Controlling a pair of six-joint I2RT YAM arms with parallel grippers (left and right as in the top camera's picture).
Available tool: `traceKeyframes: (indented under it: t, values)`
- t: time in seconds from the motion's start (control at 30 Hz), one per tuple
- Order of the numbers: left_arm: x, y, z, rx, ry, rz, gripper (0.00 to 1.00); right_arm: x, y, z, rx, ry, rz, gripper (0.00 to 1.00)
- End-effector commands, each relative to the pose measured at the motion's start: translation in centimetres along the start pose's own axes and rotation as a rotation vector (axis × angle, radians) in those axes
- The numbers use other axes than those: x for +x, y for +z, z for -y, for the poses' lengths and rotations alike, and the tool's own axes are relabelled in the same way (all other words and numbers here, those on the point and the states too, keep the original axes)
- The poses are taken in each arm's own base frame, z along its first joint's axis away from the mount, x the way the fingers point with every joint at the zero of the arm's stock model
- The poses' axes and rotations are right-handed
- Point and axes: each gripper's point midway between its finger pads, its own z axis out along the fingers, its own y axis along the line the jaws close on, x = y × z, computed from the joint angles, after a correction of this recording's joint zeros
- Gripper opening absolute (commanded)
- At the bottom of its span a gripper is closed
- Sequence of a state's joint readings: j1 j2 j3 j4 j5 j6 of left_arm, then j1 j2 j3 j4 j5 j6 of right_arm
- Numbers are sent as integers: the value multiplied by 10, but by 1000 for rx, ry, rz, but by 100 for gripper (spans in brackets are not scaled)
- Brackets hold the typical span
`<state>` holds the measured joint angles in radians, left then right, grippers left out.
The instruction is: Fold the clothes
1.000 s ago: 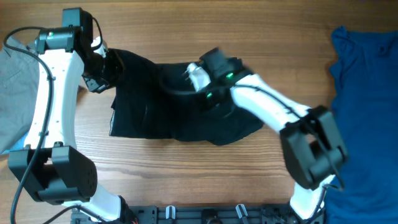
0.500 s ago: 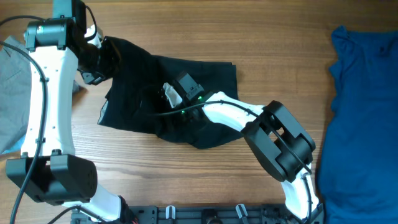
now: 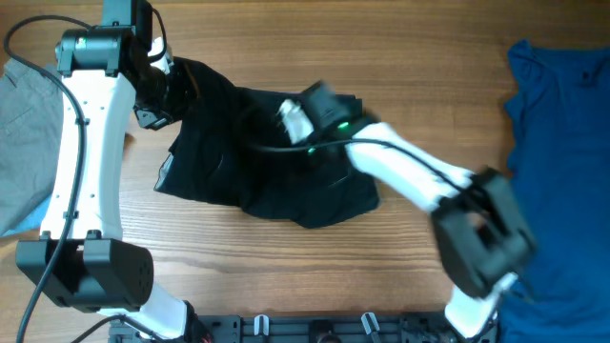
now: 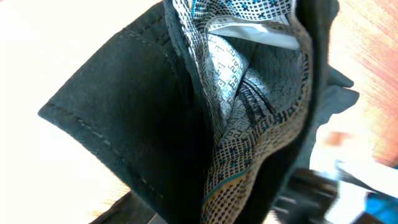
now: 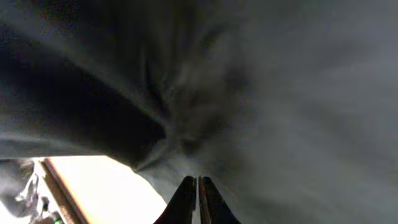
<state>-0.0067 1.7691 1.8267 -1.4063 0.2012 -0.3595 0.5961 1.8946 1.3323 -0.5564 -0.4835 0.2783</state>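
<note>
The wooden desk (image 3: 429, 57) carries black shorts (image 3: 257, 176), which lie crumpled left of its middle, their upper left corner drawn up off the wood. A blue garment (image 3: 562, 143) covers the right edge, well apart from the shorts, and a grey one (image 3: 24, 143) lies at the left edge. The left pincer (image 3: 170, 90) holds that raised corner. Its wrist camera is filled with black cloth turned back on a pale patterned lining (image 4: 249, 81). The right pincer (image 5: 198, 183) sits on the upper middle of the shorts, its fingers just starting to open against the fabric. Whether any cloth is caught between them cannot be told.
</note>
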Motion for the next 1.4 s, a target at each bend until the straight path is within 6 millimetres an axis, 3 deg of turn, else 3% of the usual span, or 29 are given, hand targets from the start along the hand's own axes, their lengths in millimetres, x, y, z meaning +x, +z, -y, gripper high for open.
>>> traceKeyframes:
  t: [0.0, 0.07, 0.2, 0.4, 0.53, 0.7, 1.07, 1.37]
  values:
    - [-2, -14, 5, 10, 24, 43, 4, -23, -62, 50, 265, 14, 133, 9]
    - [0, -13, 10, 15, 34, 38, 4, -14, -78, 80, 366, 75, 112, 9]
    - [11, -9, 28, 24, 87, 26, 4, 12, -91, 129, 485, 153, 22, 9]
    - [29, -2, 64, 51, 195, 17, 4, 36, -89, 165, 513, 241, -42, 9]
    - [43, 10, 89, 53, 193, 2, 4, 57, -73, 185, 521, 276, -87, 9]
    - [65, 30, 119, 62, 247, -35, 4, 78, -52, 195, 511, 299, -140, 9]
    - [114, 79, 172, 61, 358, -111, 4, 81, -41, 195, 476, 309, -154, 9]
    - [130, 87, 194, 93, 419, -104, 4, 79, -41, 195, 477, 329, -142, 9]
